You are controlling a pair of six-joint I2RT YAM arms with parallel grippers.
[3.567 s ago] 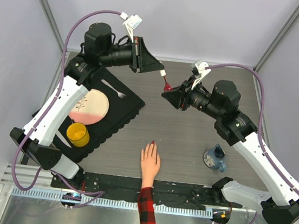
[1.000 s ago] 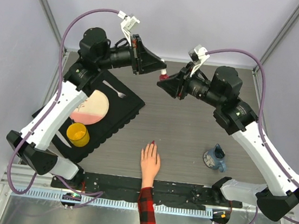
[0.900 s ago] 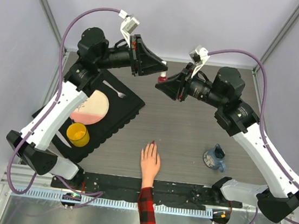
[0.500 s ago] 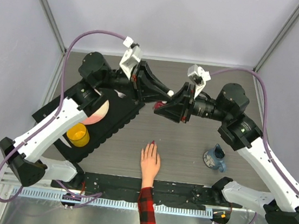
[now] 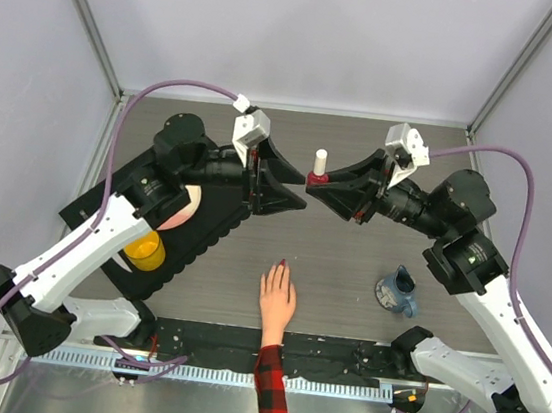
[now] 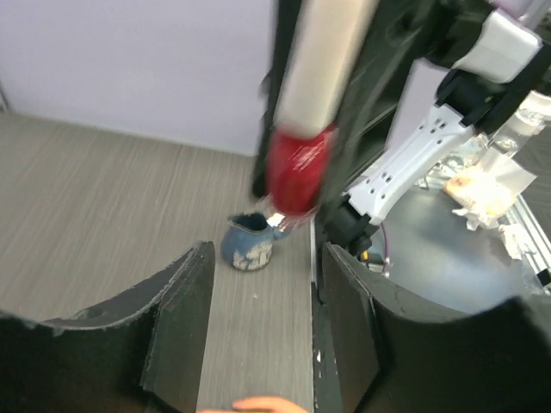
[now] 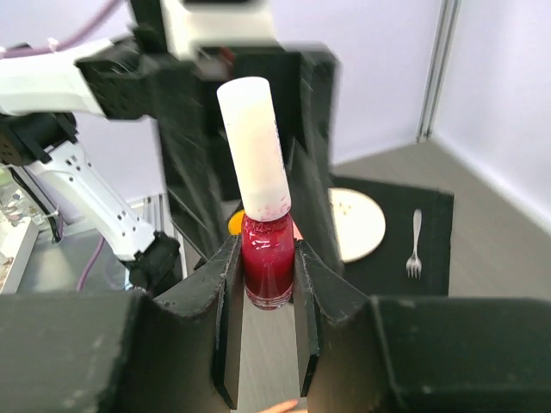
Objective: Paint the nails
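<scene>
1. The right gripper (image 7: pixel 263 297) is closed on a small red polish bottle (image 7: pixel 267 258). Both jaws press on its glass body, and the bottle stands nearly upright with its white cap (image 7: pixel 254 142) on top.
2. In the top view, the bottle is held over the middle of the table (image 5: pixel 351 251), toward the far side.
3. The left gripper (image 5: pixel 296 195) is close beside the bottle. Its fingers stand apart and there is nothing between them. In its own wrist view the bottle is seen beyond the gap, blurred.
4. The nails (image 5: pixel 282 264) are on a pale hand (image 5: pixel 277 295) that lies flat on the table near the front edge, between the two arm bases. The hand's fingers point to the far side, and it is well apart from both grippers.
5. One nail, on the longest finger, seems to be red. The other nails are too small to judge.
6. A red-and-black plaid sleeve (image 5: pixel 270 392) covers the wrist.
7. A blue mug (image 5: pixel 396 292) stands to the right of the hand.
8. On the left lies a black mat (image 5: pixel 231 206) with a plate (image 5: pixel 177 207), a yellow cup (image 5: pixel 144 248) and a fork (image 7: pixel 415 243).
</scene>
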